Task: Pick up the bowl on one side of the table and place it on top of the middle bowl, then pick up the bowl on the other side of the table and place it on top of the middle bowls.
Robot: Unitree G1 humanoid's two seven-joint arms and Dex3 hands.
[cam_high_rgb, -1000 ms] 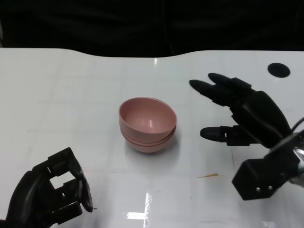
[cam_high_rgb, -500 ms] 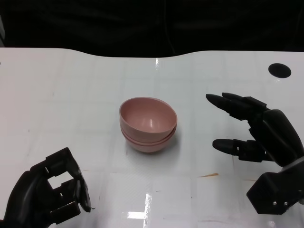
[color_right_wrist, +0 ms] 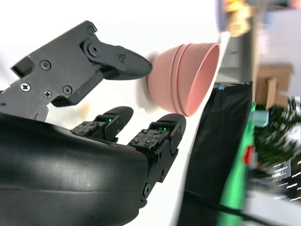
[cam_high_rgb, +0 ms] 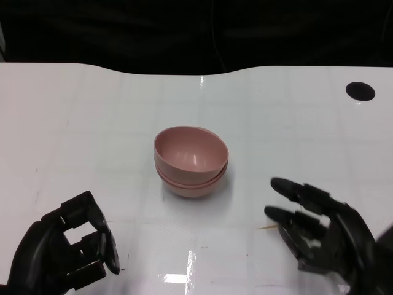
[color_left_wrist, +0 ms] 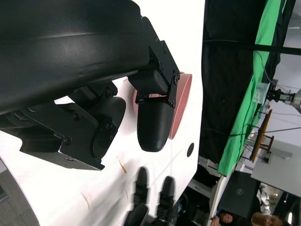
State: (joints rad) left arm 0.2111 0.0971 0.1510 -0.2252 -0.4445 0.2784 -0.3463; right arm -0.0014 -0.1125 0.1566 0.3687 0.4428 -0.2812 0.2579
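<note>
The task looks finished, as far as the pictures show: no bowl is left on either side of the table [cam_high_rgb: 73,117]. Going from left to right, the left hand [cam_high_rgb: 64,249] sits low near the table's front edge, fingers curled in with nothing in them. In the middle stands the pink stack [cam_high_rgb: 191,161], bowls nested one in another, the top one with nothing inside. The right hand [cam_high_rgb: 319,233] hovers well apart from it, fingers spread and holding nothing.
</note>
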